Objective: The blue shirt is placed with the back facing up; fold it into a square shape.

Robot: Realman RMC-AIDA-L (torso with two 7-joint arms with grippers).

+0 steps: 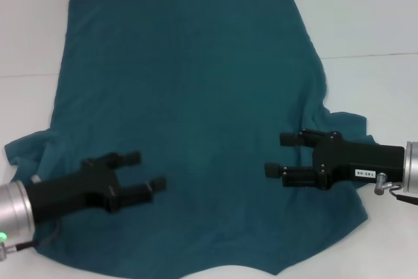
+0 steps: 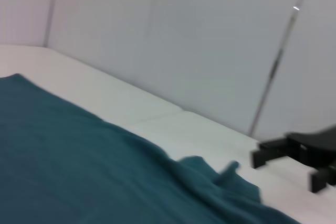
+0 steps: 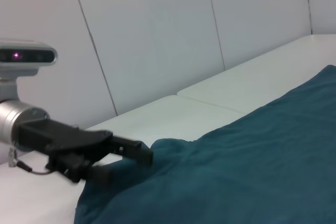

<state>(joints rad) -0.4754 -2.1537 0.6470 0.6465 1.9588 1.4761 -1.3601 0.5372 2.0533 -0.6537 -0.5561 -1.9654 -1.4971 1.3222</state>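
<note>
Nearest the robot, both arms reach in low from the near corners of the scene. The left gripper comes in from about 8 o'clock, its silver wrist cuff at the near left edge and its black body angled toward the centre, tipped slightly up toward 2 o'clock. Its two black fingers stand well apart with nothing between them, poised over the near left part of the cloth; whether they touch the fabric I cannot tell. The right gripper enters from 3 o'clock, almost level, its black housing pointing toward 9 o'clock. Its fingers are likewise spread wide and hold nothing, over the near right part of the cloth beside a rumpled sleeve.

The large dark teal-blue short-sleeved shirt of soft plain fabric lies spread flat on the white table, filling most of the middle. Its sleeves bunch at 8 o'clock and 4 o'clock, and its straight hem runs along the far side at 12 o'clock.

The left wrist view shows what the head view does not: the pale panelled wall beyond the table, with the right gripper dark at the side above the shirt's wrinkled edge. The right wrist view shows the left gripper side-on with its silver cuff, hanging just above the bunched sleeve, and a grey camera unit with a small pink light above it.
</note>
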